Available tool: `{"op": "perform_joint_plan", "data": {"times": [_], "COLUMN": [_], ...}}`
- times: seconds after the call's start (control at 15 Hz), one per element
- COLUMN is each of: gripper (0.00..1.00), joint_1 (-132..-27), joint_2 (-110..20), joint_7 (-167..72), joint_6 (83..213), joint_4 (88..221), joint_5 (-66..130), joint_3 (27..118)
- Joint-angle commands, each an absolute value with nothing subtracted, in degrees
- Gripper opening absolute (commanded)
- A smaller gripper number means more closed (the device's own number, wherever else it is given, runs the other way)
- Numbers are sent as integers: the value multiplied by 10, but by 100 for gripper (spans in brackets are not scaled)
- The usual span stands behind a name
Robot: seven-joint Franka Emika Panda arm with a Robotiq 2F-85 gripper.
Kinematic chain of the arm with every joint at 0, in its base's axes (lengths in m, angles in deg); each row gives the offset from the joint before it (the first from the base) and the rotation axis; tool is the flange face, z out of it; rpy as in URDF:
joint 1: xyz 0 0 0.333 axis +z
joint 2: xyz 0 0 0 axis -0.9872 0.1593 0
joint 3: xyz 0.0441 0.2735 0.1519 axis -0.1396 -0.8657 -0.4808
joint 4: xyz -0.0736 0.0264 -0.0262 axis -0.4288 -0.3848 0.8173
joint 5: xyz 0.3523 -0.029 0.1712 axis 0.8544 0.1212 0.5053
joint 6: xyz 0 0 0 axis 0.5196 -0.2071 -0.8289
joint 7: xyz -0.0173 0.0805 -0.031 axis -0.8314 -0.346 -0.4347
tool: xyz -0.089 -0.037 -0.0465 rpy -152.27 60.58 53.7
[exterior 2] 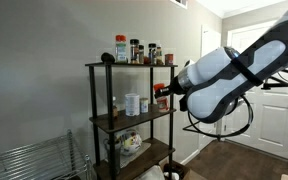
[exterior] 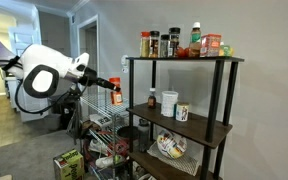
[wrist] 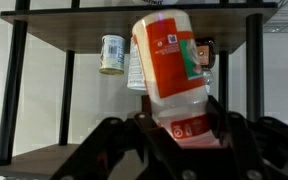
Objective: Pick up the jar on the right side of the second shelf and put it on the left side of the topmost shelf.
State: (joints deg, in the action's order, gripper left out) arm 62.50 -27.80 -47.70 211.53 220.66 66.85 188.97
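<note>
My gripper (exterior: pixel 112 88) is shut on the jar (exterior: pixel 116 97), a small reddish-orange spice jar, and holds it in the air beside the tall black-framed shelving unit, level with the gap between the two upper boards. In the wrist view, which stands upside down, the jar (wrist: pixel 168 60) fills the middle with the fingers (wrist: pixel 184 118) clamped at its red end. The second shelf (exterior: pixel 209 128) carries a white jar (exterior: pixel 152 100) and a small labelled can (exterior: pixel 182 112). The topmost shelf (exterior: pixel 184 59) holds several spice jars. Both shelves also show in an exterior view (exterior 2: pixel 134 119) (exterior 2: pixel 129 66), with the gripper (exterior 2: pixel 165 92) at their side.
A chrome wire rack (exterior 2: pixel 34 160) stands beside the unit, also visible low in an exterior view (exterior: pixel 104 135). A bowl (exterior: pixel 171 146) sits on the third shelf. A green box (exterior: pixel 69 163) lies on the floor. A white door (exterior 2: pixel 274 110) is behind the arm.
</note>
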Motion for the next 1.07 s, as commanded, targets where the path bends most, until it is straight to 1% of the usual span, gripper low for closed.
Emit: {"op": "perform_joint_plan", "data": {"times": [0.0,0.4,0.73,0.87,1.0], "gripper": [30,30,30,30,30], "joint_1": [632,570,489,485,505], "joint_2": [-221,-206,-204,-199,-193], "joint_7": [-426,-398,-388,-390,-397], "joint_6": [2115,2114,2115,2115,2115], "joint_4": [2198,2135,2082,2074,2080], "joint_5": [642,641,647,649,651], "joint_3": [1896,1848,1789,1783,1796]}}
